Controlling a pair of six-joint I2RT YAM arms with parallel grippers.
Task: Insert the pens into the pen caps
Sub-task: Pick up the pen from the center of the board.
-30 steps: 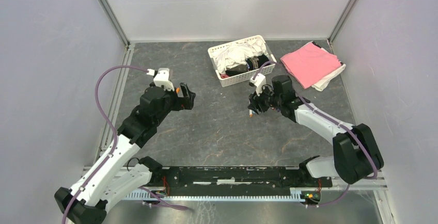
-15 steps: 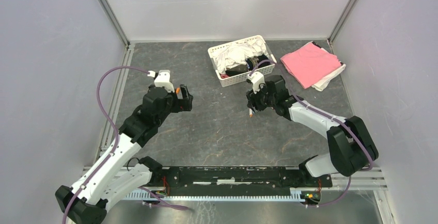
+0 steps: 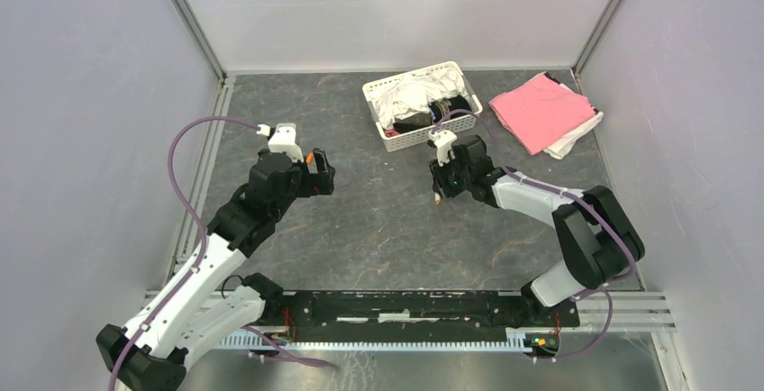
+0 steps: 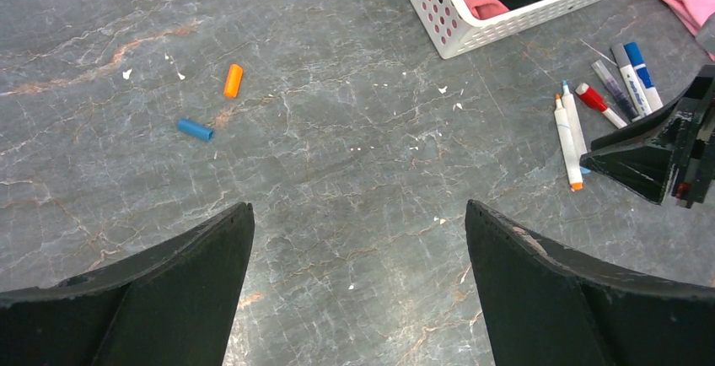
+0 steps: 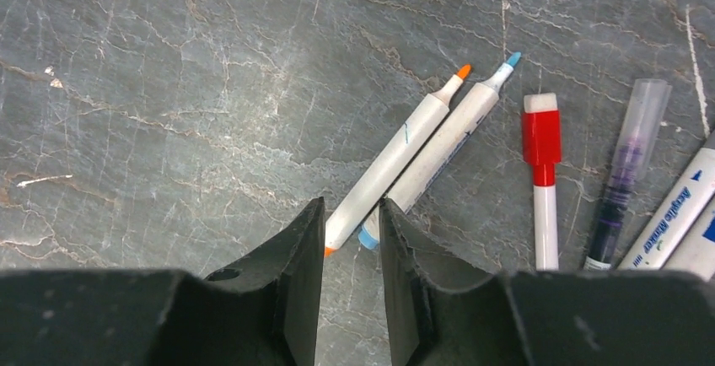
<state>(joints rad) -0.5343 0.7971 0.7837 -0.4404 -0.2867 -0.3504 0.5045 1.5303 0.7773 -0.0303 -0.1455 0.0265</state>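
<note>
- Two pens, the orange pen (image 5: pixel 396 159) and the blue pen (image 5: pixel 438 147), lie touching side by side on the worktop (image 5: pixel 169 130). Their back ends sit in the gap between the right arm's (image 3: pixel 532 197) jaws.
- Those jaws have pulled in over the last second from about half open to a narrow slot. I cannot tell whether they are pinching anything yet, or which pen they would take, since both ends are in there.
- The arm itself has leaned in and settled low over the pens. To me this looks like the start of a pick-up, with both pens still flat on the worktop.
- If both come up together, I'd guess one will slip or skew.
- The red pen (image 5: pixel 542 180) and the rest lie just to the side, untouched, in front of the basket (image 4: pixel 472 33).
- The orange cap (image 4: pixel 233 80) and the blue cap (image 4: pixel 195 129) lie well apart from the pens, over on the left, each on its side and empty.
- The left arm (image 3: pixel 243 211) has not moved; its jaws are spread fully wide, holding nothing, above bare worktop near those caps.
- No pen is capped yet.
</note>
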